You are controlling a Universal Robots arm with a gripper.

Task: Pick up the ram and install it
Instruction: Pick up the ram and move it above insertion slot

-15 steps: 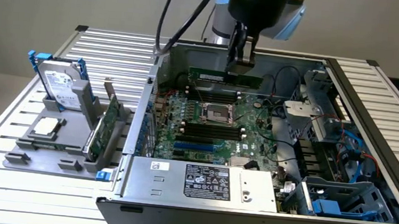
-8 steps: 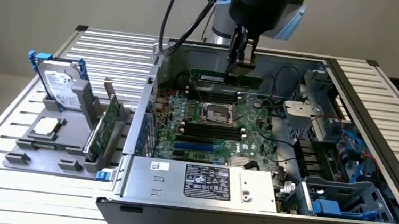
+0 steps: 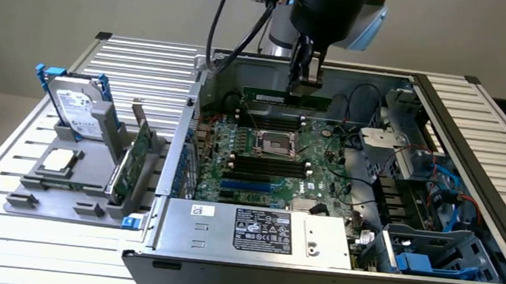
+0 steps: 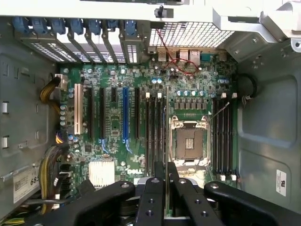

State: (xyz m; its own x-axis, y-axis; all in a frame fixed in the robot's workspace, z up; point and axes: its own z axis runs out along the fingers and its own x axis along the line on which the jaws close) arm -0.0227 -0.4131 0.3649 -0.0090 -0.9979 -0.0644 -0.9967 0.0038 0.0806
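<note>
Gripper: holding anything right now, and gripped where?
Yes. The gripper is shut on the ram, pinching its upper long edge, slightly toward the exterior view's right of mid-length, above the motherboard.

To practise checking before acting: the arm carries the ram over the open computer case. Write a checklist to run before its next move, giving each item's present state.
1. Grip: the gripper is shut on the ram: ok.
2. Ram level, above the motherboard: ok.
3. Empty memory slots beside the CPU socket: ok.
4. Ram lined up over one slot: cannot tell.
5. Slot latches open: cannot tell.
</note>
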